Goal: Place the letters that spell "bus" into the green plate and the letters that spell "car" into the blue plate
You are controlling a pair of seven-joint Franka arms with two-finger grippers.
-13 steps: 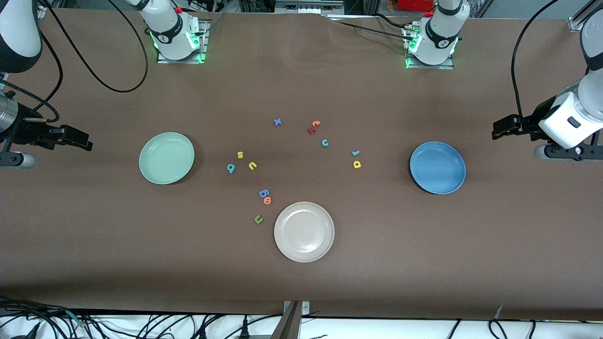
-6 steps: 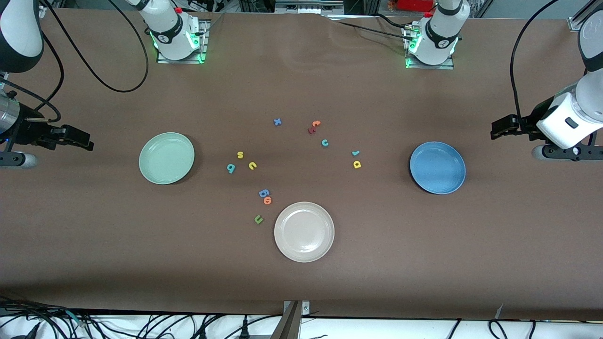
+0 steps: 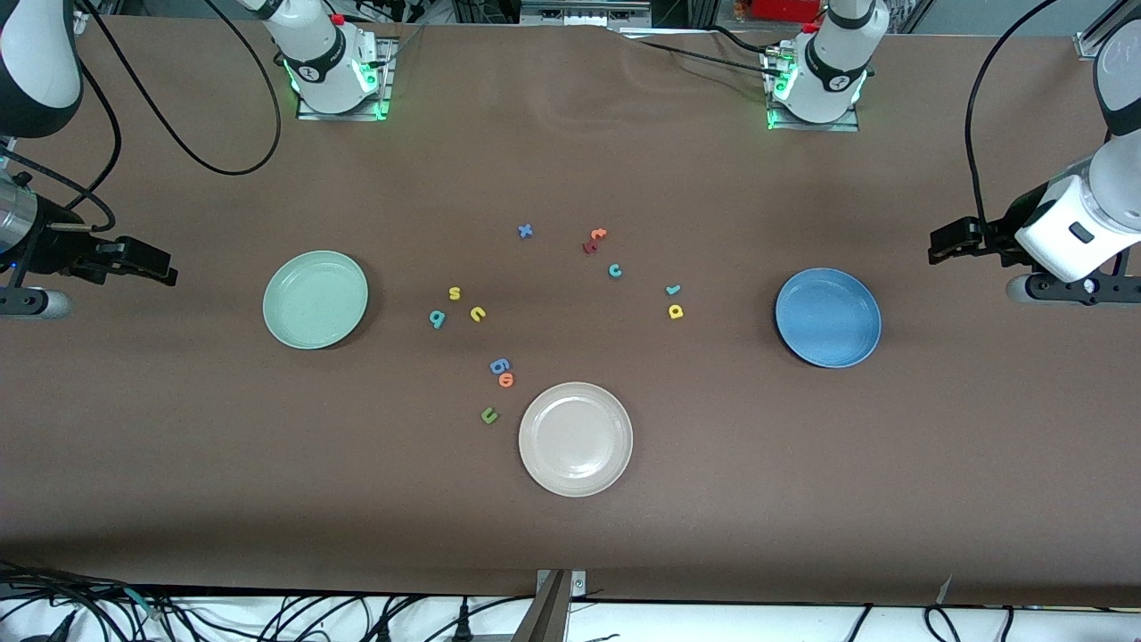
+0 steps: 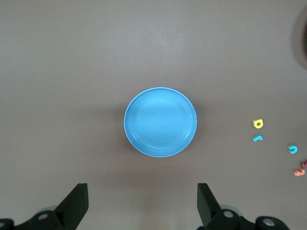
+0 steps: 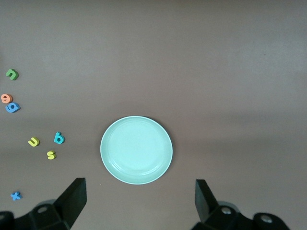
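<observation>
Both claws spread open, empty | left claw (image 4: 141, 206) | right claw (image 5: 139, 203) | fingertips cropped in wrist views

Three plates: one green plate (image 3: 315, 299), one blue plate (image 3: 828, 317), one cream-white plate (image 3: 575, 438). Twelve foam letters: three teal, three yellow, two orange, two blue, one green, one dark red.

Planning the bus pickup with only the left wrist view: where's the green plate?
Observer: The green plate lies toward the right arm's end of the table, nothing in it.
Operator: And the bus letters?
Observer: The teal b, yellow s and yellow u lie clustered on the table beside that plate.
Operator: Right end effector?
Observer: The right end effector waits open and empty over its arm's end of the table.
</observation>
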